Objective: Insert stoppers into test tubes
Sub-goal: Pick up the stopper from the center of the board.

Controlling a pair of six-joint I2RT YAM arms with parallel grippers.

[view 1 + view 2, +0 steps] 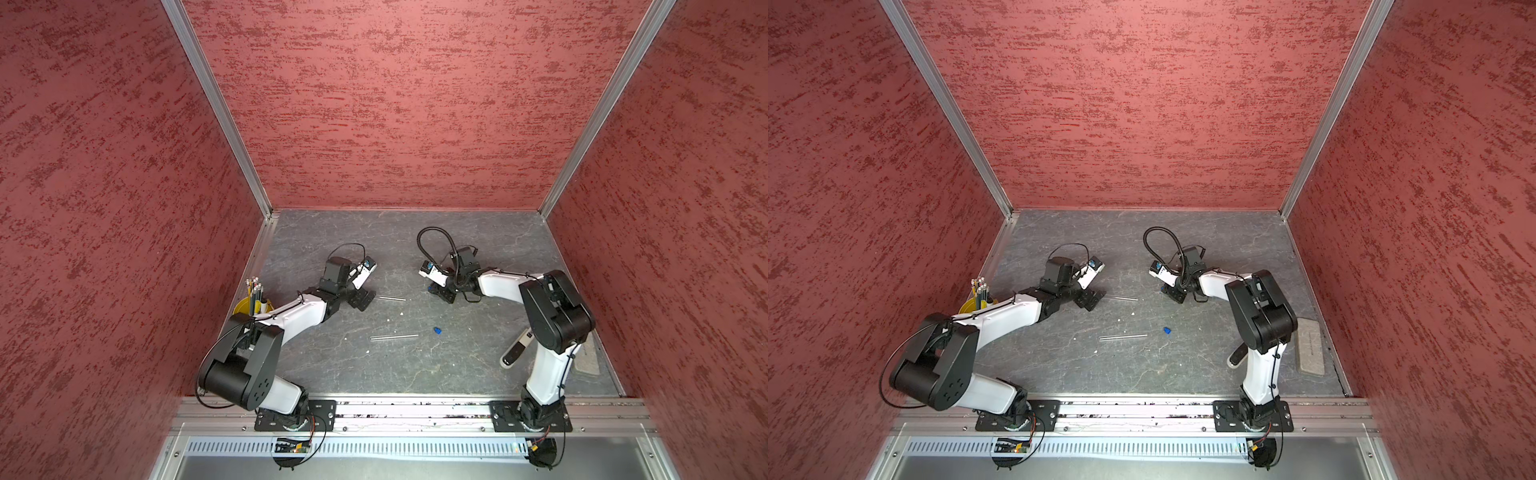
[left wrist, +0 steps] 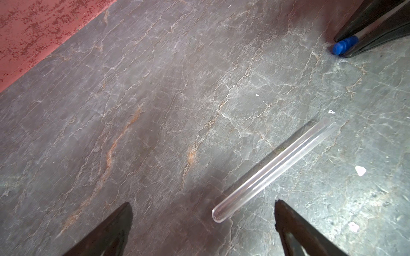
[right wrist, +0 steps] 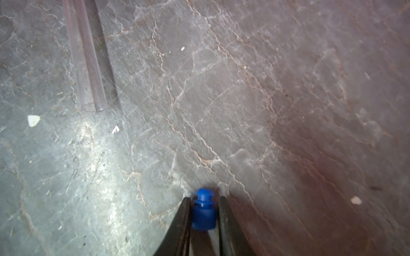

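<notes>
Right wrist: right gripper (image 3: 205,198) pinching stopper (image 3: 203,213); left gripper (image 2: 202,202) spread wide

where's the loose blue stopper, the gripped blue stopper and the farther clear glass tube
loose blue stopper (image 1: 436,331): in a top view, middle
gripped blue stopper (image 3: 203,213): right wrist view, body
farther clear glass tube (image 2: 273,169): left wrist view, mid-length

Two test tubes (image 1: 390,298) (image 1: 394,337), two blue stoppers (image 1: 436,331) (image 3: 203,210). One yellow cup (image 1: 241,309), one remote-like device (image 1: 515,351) and one grey pad (image 1: 1310,347) flank the tubes.
</notes>
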